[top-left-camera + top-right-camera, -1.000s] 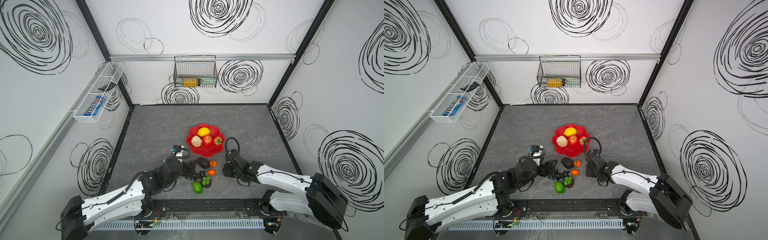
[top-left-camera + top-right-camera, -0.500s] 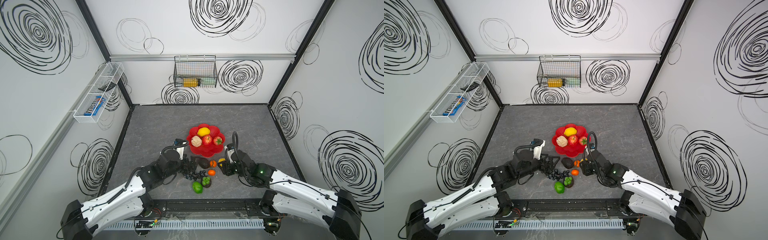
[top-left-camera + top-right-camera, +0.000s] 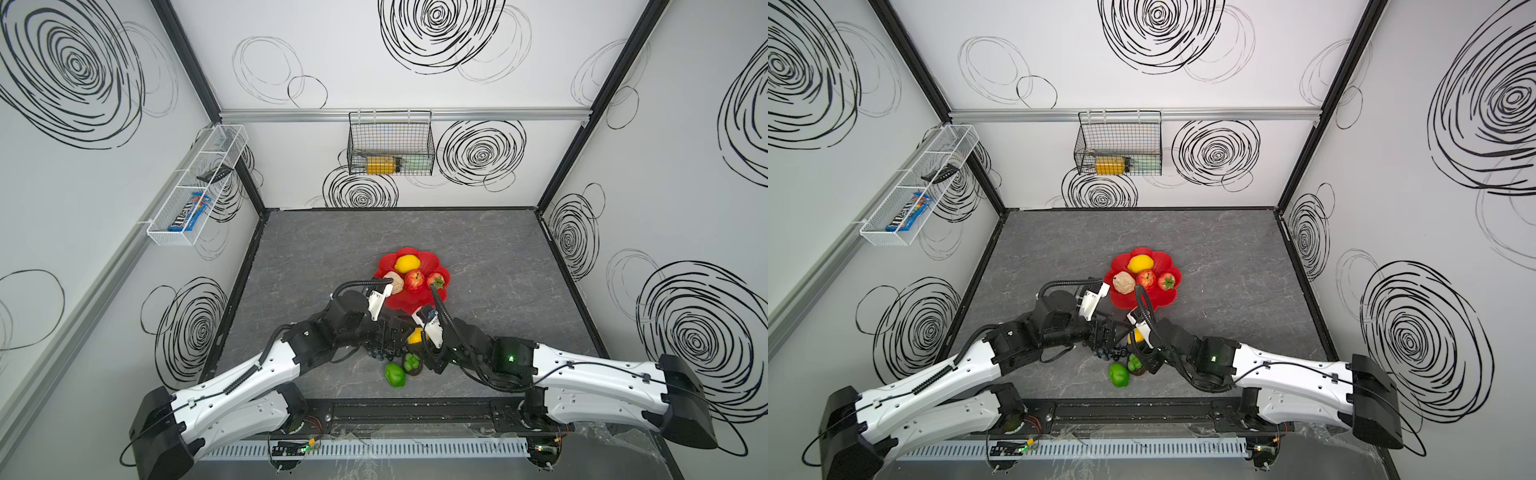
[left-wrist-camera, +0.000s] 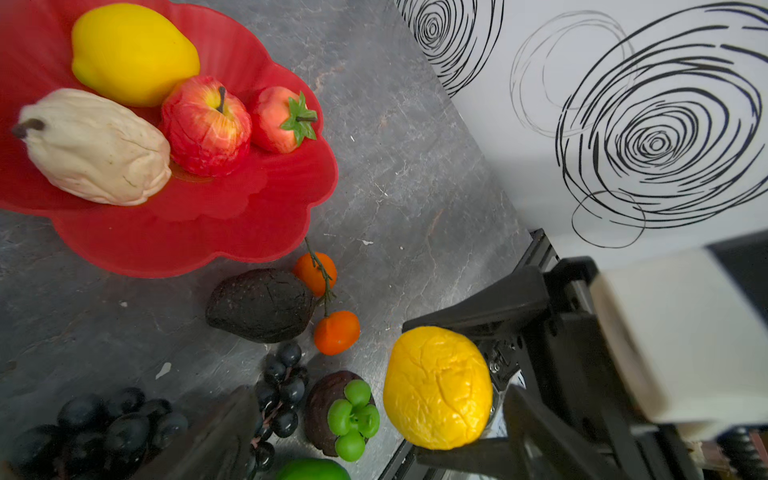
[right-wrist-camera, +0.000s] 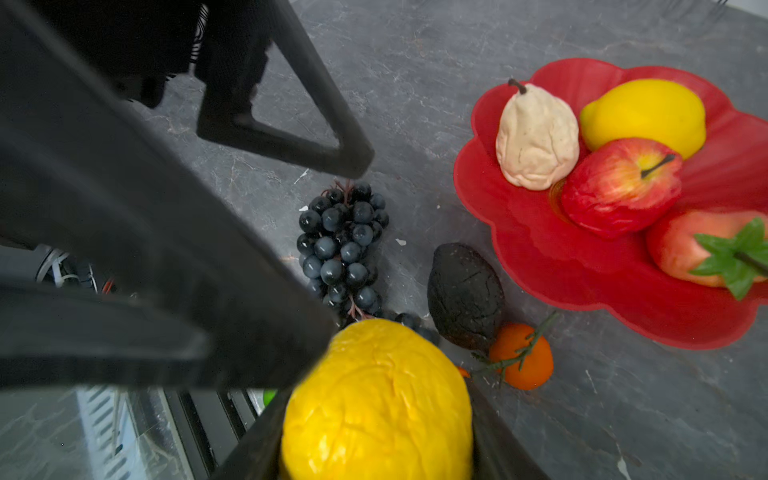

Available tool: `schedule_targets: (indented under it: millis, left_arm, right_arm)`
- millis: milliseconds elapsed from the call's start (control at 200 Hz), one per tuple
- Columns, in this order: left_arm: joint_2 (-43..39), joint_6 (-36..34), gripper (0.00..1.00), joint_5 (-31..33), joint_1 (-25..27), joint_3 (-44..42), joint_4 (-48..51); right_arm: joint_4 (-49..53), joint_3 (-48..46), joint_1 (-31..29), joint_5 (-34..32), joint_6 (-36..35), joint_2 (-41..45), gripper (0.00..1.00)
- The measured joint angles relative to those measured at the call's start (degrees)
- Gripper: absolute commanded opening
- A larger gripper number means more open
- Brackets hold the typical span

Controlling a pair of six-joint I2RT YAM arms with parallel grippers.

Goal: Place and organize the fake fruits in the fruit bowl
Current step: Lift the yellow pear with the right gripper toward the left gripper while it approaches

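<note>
Four fruits already sit in the fruit bowl [image 3: 405,302], which lies just below the middle of the frame in both top views: a lemon [image 3: 406,263], a cream lumpy fruit [image 3: 395,281], an apple [image 3: 414,280] and a strawberry [image 3: 435,281]. They fill its upper half. The lobes toward the bottom of the frame are bare red.

Your right gripper [image 4: 415,388] is clamped on a wrinkled yellow-orange fruit [image 5: 378,403] and holds it clear of the table, lower centre of the frame and just below the bowl. Your left gripper [image 3: 388,332] stands wide and empty close beside it, over the grape bunch [image 5: 340,224].

To land this one well, take it up-frame to the bare lobes in front of the apple. The avocado [image 4: 262,305] and the two small oranges [image 4: 316,272] lie between you and the rim, so I would lift before you travel rather than drag across them. Come down low before you let go. The dish looks shallow and glossy, and a rounded fruit dropped from height could roll out or knock the strawberry.

Place it against the apple if you can, so that room is left for the grapes, the avocado and the green fruit [image 3: 395,374]. The two claws are nearly touching, so hold the left one where it is until the right has passed.
</note>
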State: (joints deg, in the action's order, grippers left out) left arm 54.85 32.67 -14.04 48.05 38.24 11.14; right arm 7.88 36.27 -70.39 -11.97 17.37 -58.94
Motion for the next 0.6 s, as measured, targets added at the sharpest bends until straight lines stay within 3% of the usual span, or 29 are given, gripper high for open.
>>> schedule_targets:
  millis: [600]
  left_arm:
    - [2.91, -1.01, 0.75, -9.22, 0.42, 0.02, -0.33]
  right_arm:
    - [-7.50, -3.13, -0.83, 0.28, -6.69, 1.33, 0.55]
